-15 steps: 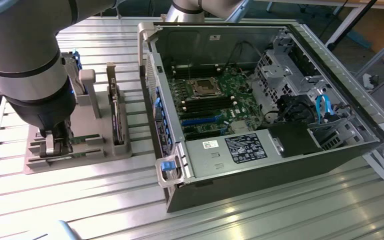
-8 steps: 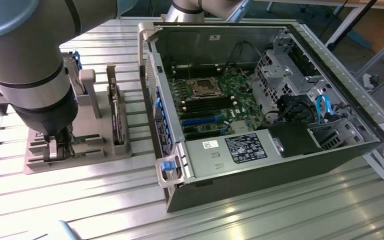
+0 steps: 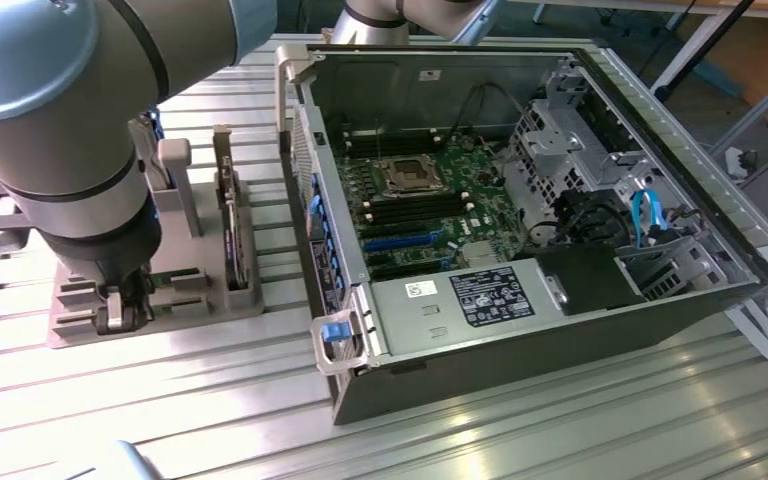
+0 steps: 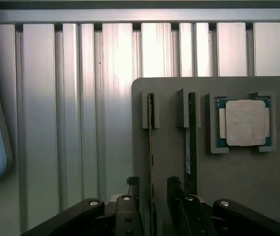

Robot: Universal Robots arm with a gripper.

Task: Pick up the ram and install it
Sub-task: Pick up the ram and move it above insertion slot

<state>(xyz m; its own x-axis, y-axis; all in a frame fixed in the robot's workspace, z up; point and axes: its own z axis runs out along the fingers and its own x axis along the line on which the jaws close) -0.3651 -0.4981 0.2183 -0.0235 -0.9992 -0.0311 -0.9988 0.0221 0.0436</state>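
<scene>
Two rams stand on edge in slots of the grey holder plate (image 4: 169,162), seen end-on as thin green strips. My gripper (image 4: 152,212) is open just over the plate, and one ram (image 4: 151,147) runs between its two dark fingers (image 4: 126,214) without visible contact. The other ram (image 4: 191,142) passes beside and behind the second finger. In the exterior view the gripper (image 3: 117,312) hangs low over the holder (image 3: 157,300) at the exterior view's left, with the arm covering the sticks.
A square silver processor chip (image 4: 243,123) lies in a pocket of the plate. A wider expansion card (image 3: 232,235) stands upright in the holder. The open computer case (image 3: 518,300) with its motherboard (image 3: 424,200) lies at the exterior view's right on the ribbed metal table (image 3: 157,400).
</scene>
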